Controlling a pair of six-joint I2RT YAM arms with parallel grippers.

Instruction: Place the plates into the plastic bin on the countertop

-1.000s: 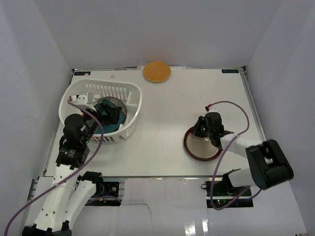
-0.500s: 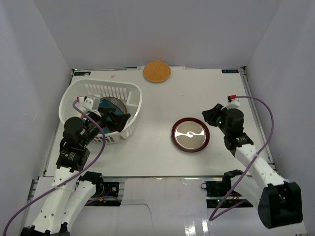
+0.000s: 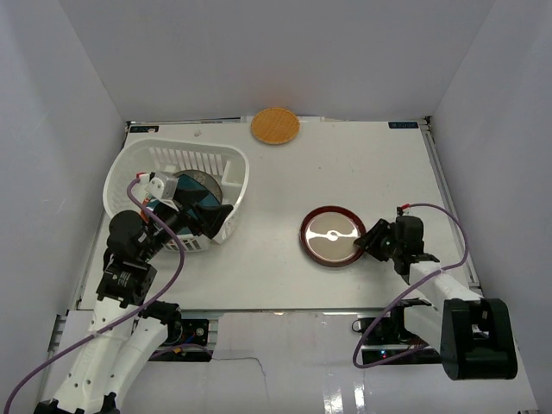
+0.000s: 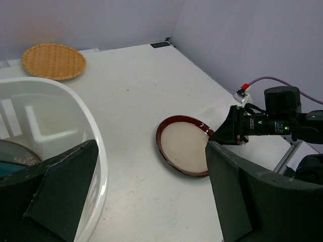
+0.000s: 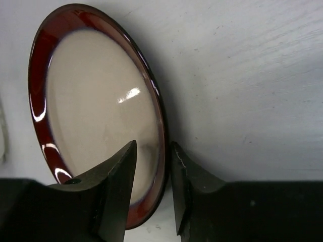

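— White laminate is being shown across the countertop (image 3: 285, 181). Is any writing being made out?

— A small dark label (image 3: 403, 125) is being seen at the far right edge. Its print is too small to be read.

— How is the right gripper (image 5: 153, 145) being held?

— Its jaws are being held narrowly parted, with the rim of the maroon-rimmed cream plate (image 3: 331, 238) lying between them. One finger (image 5: 118, 186) is being laid over the cream face, and the other is being set just outside the rim. Whether the rim is actually being pinched cannot be told.

— And the left gripper (image 3: 205, 216)?

— It is being held spread wide, with nothing between its fingers, over the near right part of the white basket (image 3: 245, 172).

— Where are the plates being found?

— A grey plate (image 3: 195, 183) is lying inside the basket, partly hidden by the left arm. The maroon-rimmed one is lying flat on the countertop, right of centre. It is well apart from the basket, with white surface between them. The orange woven plate (image 3: 275, 126) is resting at the far edge.

— And the margins?

— The basket is sitting near the left edge. The maroon-rimmed plate is lying well in from the right edge and nearer the front one.
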